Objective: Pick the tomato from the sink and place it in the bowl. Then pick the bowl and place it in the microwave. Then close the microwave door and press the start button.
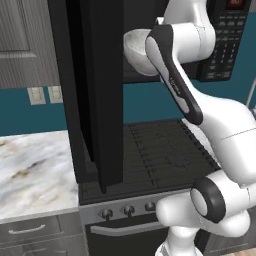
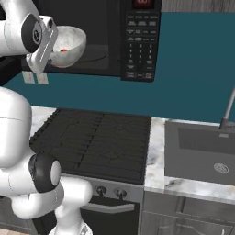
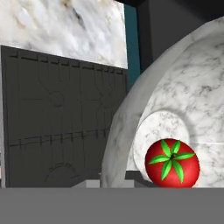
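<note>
The white and grey marbled bowl point(image 2: 71, 43) hangs in the air at the mouth of the black microwave point(image 2: 140, 41), above the stove. My gripper point(image 2: 51, 47) is shut on the bowl's near rim, its fingers hidden by the hand. Inside the bowl point(image 3: 175, 100) lies the red tomato point(image 3: 172, 163) with its green stem top, which appears as a red speck point(image 2: 64, 50) from the right base. The microwave door point(image 1: 100, 90) stands wide open, swung out to the left of the bowl point(image 1: 136, 50). The sink point(image 2: 197, 151) lies at the lower right with only its drain in it.
A black stove top point(image 2: 92, 142) lies under the microwave, with knobs on its front. Marbled counter point(image 1: 30, 170) extends to the left of the stove. The silver faucet point(image 2: 228, 110) rises behind the sink. The keypad panel point(image 1: 225, 45) sits right of the opening.
</note>
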{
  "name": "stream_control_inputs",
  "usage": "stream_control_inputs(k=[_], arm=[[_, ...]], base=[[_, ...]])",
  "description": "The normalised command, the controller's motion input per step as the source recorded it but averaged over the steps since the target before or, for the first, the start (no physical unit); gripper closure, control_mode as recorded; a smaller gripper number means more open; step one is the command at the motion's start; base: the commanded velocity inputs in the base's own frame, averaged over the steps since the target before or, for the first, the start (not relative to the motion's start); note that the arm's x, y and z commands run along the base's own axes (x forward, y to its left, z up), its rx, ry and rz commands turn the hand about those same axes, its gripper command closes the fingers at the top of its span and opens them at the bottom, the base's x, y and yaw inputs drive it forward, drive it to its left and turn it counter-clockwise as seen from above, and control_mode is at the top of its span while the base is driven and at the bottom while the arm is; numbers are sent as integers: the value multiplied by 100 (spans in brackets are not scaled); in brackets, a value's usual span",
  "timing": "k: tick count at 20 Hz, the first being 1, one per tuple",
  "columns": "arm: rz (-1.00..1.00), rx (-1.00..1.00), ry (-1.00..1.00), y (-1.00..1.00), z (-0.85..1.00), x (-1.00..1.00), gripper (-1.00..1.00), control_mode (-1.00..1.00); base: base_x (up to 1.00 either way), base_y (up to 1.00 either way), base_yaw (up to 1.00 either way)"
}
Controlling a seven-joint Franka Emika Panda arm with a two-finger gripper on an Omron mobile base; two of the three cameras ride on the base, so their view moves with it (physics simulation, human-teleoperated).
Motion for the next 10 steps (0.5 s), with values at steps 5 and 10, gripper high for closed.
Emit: stream_control_inputs(k=[5, 10], arm=[[0, 0, 0, 0, 2, 68, 100, -100], [0, 0, 0, 0, 0, 68, 100, -100]], base=[[0, 0, 0], [0, 0, 0]])
